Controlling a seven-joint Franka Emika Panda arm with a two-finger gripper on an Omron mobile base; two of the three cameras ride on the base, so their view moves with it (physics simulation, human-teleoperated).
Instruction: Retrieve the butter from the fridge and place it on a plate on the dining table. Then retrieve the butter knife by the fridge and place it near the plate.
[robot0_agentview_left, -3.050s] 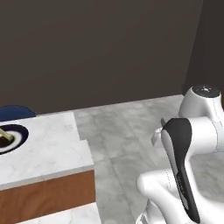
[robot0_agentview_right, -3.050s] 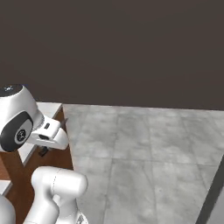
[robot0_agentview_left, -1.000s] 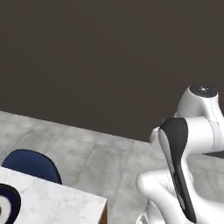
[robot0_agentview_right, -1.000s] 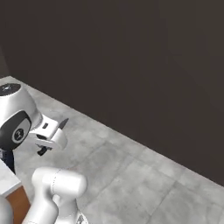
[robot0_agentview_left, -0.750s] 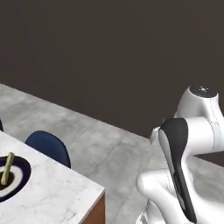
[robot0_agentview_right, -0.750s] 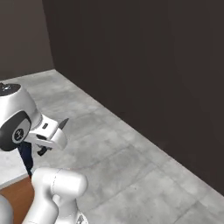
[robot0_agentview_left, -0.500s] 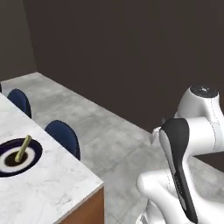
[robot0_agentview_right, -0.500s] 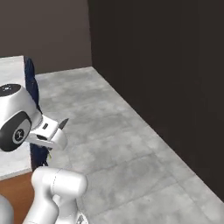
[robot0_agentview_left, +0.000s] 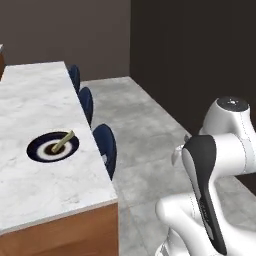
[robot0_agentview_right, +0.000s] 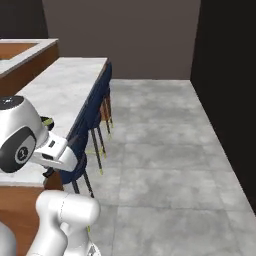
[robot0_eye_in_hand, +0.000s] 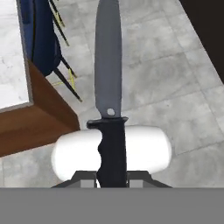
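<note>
The butter knife sits in the gripper, whose jaws are closed tight on its black handle; the grey blade runs straight out along the hand's own axis, tip pointing away from the hand and out over the grey floor, as the hand view shows. In that view a corner of the dining table lies up and to the left of the blade, with a blue stool tucked against its wooden side, so the knife's long axis points past the table's end rather than over the marble. The place it has to reach is beside the plate, which lies on the marble top toward the near end of the table in the left base view, close to the stool-side edge, with the butter already resting across it at a slant. From the held knife, then, the plate lies off to the left and forward across the table edge. By my reading, the coming move turns on swinging the hand leftward over the slab and lowering the knife onto bare marble just beside the plate's rim. With only 1 arm, there is no choice of nearer hand.
</note>
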